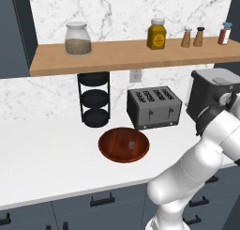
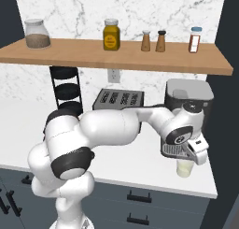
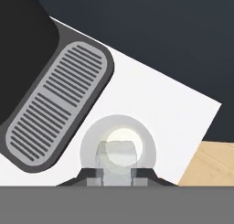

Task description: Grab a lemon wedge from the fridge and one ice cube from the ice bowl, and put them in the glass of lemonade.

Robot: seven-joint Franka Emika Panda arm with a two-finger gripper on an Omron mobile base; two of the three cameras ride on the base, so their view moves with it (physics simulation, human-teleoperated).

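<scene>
Ice cube (image 3: 117, 157) between fingertips, blurring glass of lemonade (image 3: 146, 147) beneath

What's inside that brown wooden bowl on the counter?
The ice bowl holds one small pale ice cube near its middle. Its near wall hides a strip of the bottom.

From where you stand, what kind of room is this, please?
Most likely a home kitchen: a toaster and a coffee machine stand on a white counter, under a wooden shelf holding jars and spice shakers.
</scene>
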